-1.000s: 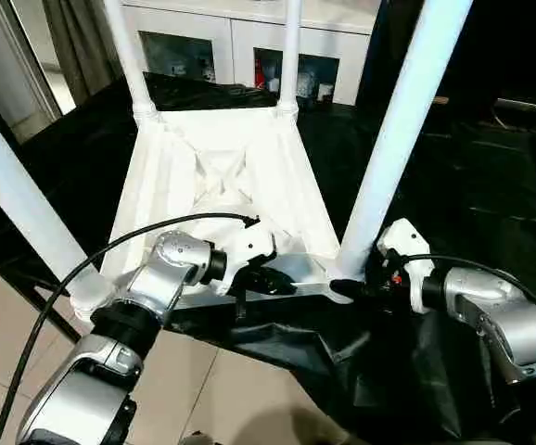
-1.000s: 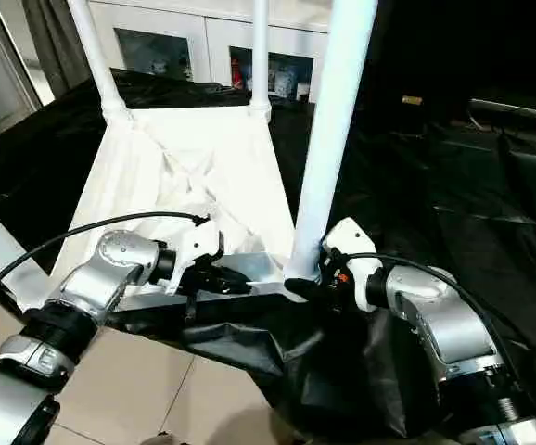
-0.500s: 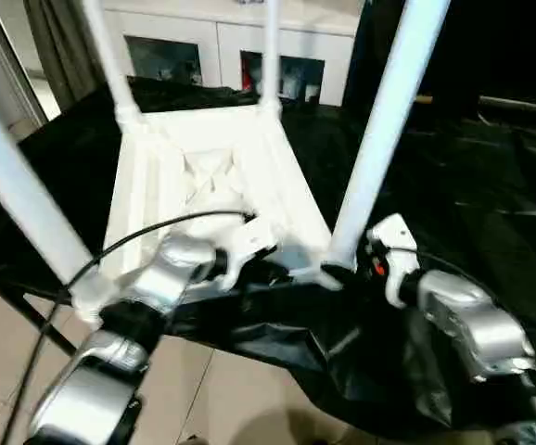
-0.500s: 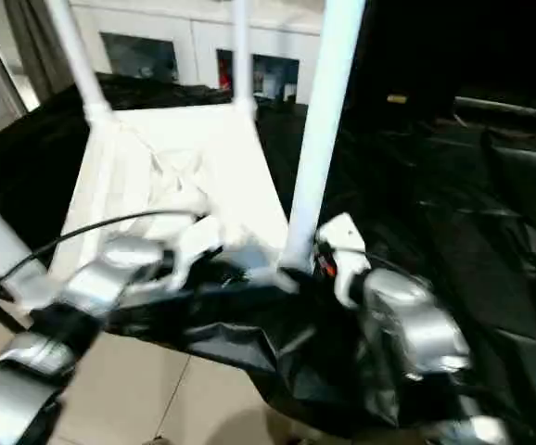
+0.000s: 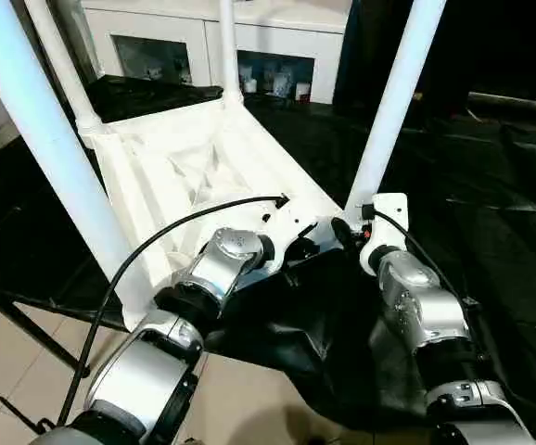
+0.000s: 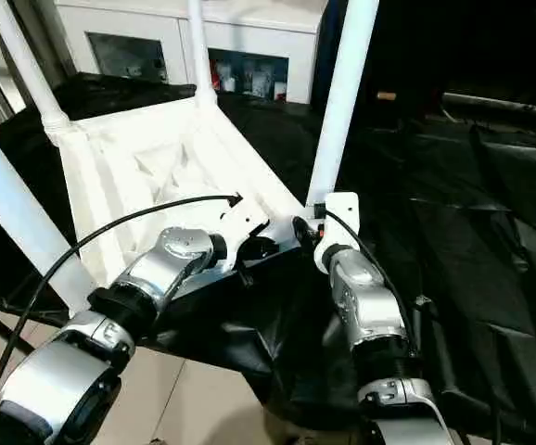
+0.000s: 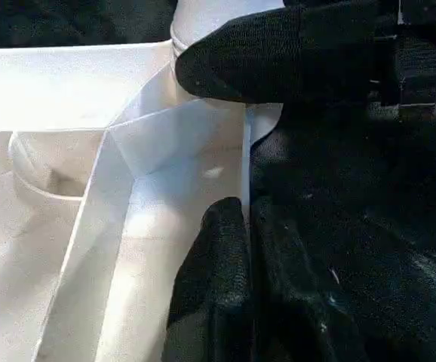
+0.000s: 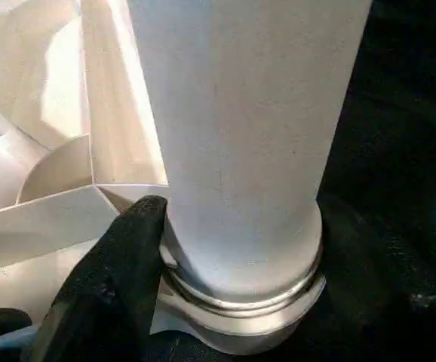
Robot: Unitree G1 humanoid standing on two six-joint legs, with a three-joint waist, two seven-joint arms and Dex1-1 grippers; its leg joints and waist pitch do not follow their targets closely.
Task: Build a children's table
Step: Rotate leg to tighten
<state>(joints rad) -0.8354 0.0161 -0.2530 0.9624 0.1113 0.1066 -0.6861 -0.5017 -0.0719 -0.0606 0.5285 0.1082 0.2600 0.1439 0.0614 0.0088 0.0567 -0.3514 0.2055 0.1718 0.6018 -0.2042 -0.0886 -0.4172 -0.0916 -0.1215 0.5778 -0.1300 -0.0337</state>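
Your left claw (image 5: 298, 250) pinches the upturned tabletop's (image 5: 171, 171) near rim, steadying it, while your right claw (image 8: 225, 249) clamps the near-right leg's (image 5: 393, 102) base (likely seating it).

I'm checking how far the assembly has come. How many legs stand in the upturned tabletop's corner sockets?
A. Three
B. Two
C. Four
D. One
C: the head views show four white legs upright, the near left leg, near right leg, far left leg and far right leg, one at each corner of the tabletop.
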